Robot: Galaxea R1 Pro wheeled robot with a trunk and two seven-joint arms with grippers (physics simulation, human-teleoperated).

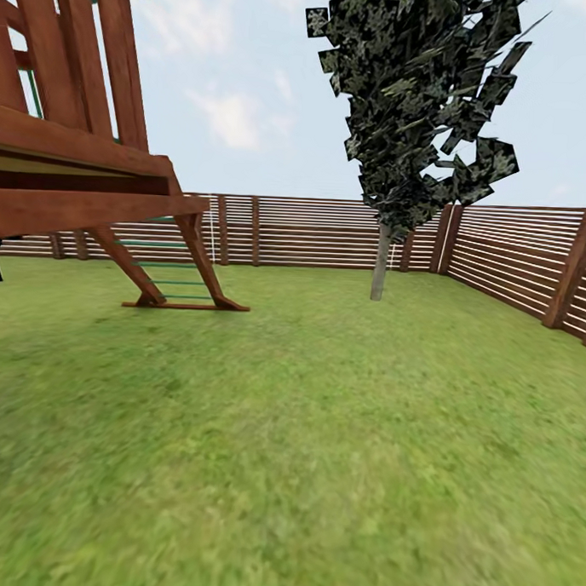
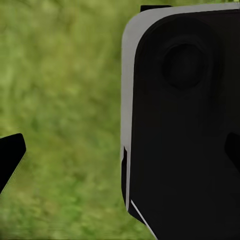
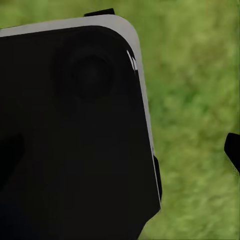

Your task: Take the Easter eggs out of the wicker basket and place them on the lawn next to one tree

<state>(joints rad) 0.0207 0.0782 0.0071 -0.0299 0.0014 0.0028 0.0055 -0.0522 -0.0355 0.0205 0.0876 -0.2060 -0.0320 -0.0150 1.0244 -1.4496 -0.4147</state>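
Note:
The lawn [image 1: 320,448] stretches ahead in the head view. A tree [image 1: 380,261] with a thin pale trunk and dark, pale-flecked leaf clumps stands at its far side, near the fence corner. The Easter eggs and the wicker basket are out of view. In the left wrist view my left gripper [image 2: 120,155] is open, a black fingertip [image 2: 10,159] at each side edge, with nothing between them. My right gripper [image 3: 120,150] looks open over grass, one fingertip [image 3: 233,150] clear at the edge and the other lost against a black panel.
A wooden play tower [image 1: 76,173] with a slanted ladder [image 1: 170,271] stands at the left. A brown slatted fence [image 1: 516,264] closes the back and right of the garden. A black, grey-edged robot body panel [image 2: 185,120] sits close in both wrist views.

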